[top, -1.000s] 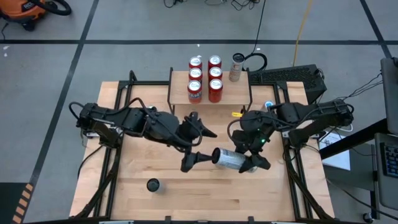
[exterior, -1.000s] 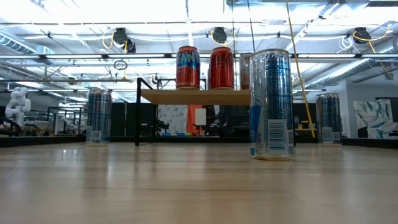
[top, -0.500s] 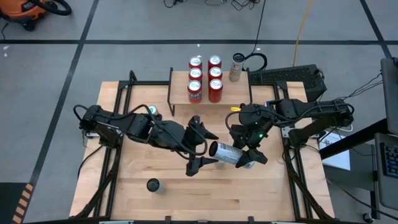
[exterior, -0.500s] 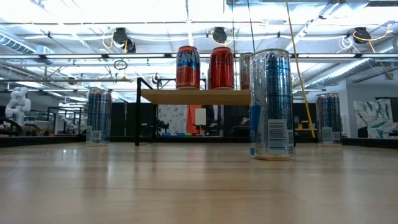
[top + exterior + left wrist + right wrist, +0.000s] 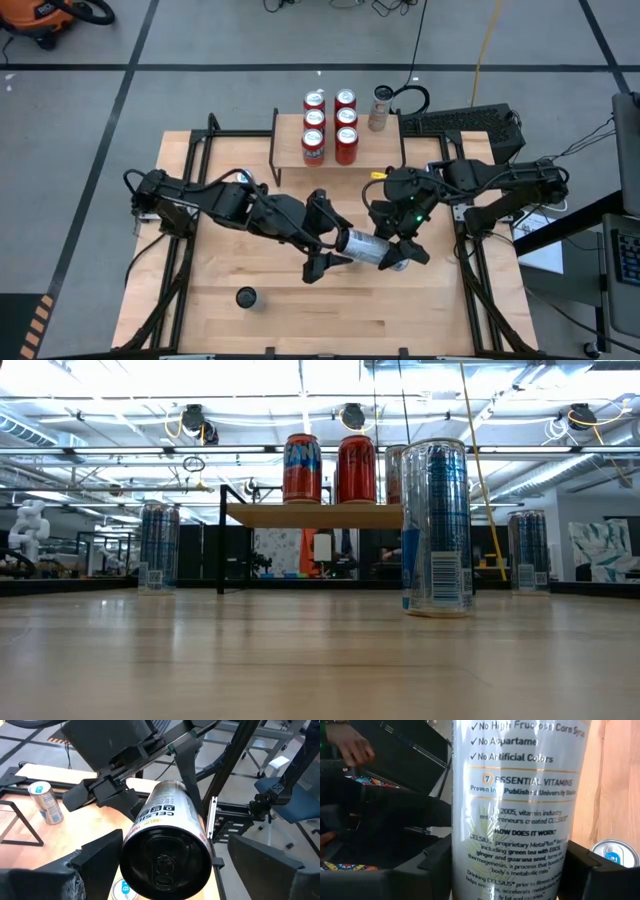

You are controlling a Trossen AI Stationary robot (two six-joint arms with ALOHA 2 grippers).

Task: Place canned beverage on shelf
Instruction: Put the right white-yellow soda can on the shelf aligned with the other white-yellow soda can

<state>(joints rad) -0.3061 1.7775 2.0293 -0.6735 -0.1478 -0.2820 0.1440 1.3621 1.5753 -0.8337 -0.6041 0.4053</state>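
High view: my right gripper (image 5: 400, 255) is clenching the silver can (image 5: 364, 246) lying sideways above mid-table, while my left gripper (image 5: 322, 245), spread wide, is closing in around its free end for handover. The shelf (image 5: 345, 156) is waiting at the far edge.

Low view: neither arm is showing.

Left wrist view: my fingers (image 5: 97, 855) are now flanking the can's top.

You're in a robotics lab: grey concrete floor marked with black tape lines (image 5: 130, 75), open ceiling with long fluorescent strip lights (image 5: 150, 380), a small white humanoid robot figure (image 5: 27, 525) far left.
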